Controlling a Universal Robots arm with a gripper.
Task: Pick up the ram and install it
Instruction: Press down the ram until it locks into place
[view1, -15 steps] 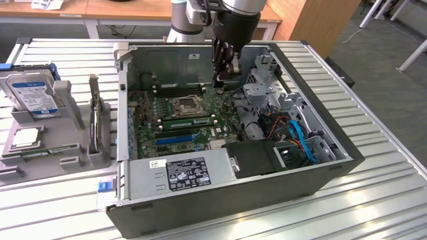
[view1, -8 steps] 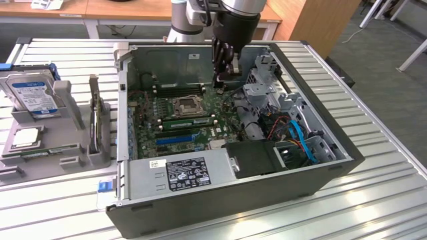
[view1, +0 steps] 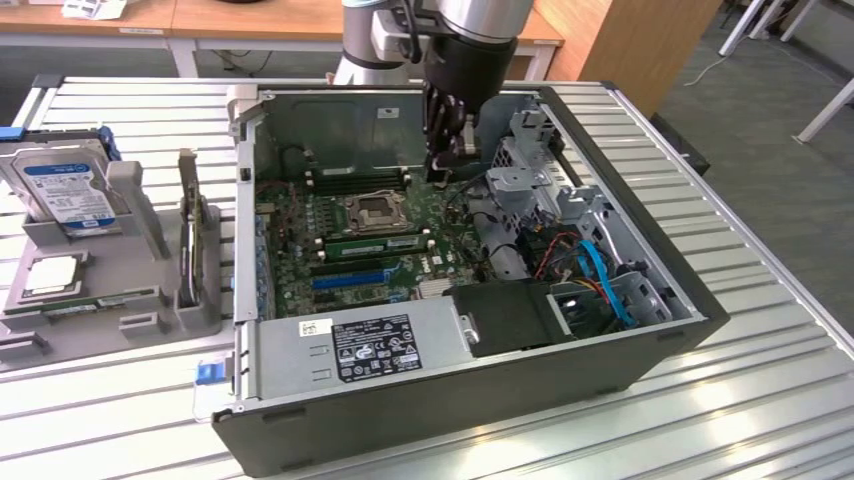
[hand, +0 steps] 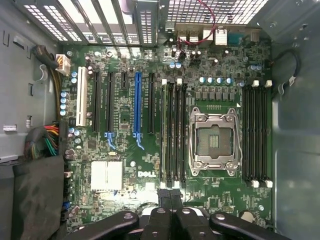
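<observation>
The ram (hand: 164, 135), a long thin green stick, stands on edge in the memory slot nearest the black expansion slots, beside the empty processor socket (hand: 214, 141). In the exterior view the ram (view1: 380, 241) shows as a green strip just below that socket (view1: 370, 212) on the motherboard. My gripper (view1: 449, 165) hangs inside the open computer case (view1: 641, 330), above the board near one end of the memory slots. Its black fingers (hand: 170, 197) are pressed together with nothing between them, just past the end of the ram's slot.
A grey holder (view1: 134, 270) at the exterior view's left carries a hard drive with a blue label (view1: 64, 185), a square silver chip (view1: 51, 275) and an upright card (view1: 190, 235). Drive cages and cables (view1: 587, 265) crowd the case's right side; the power supply (view1: 367, 345) sits at its front.
</observation>
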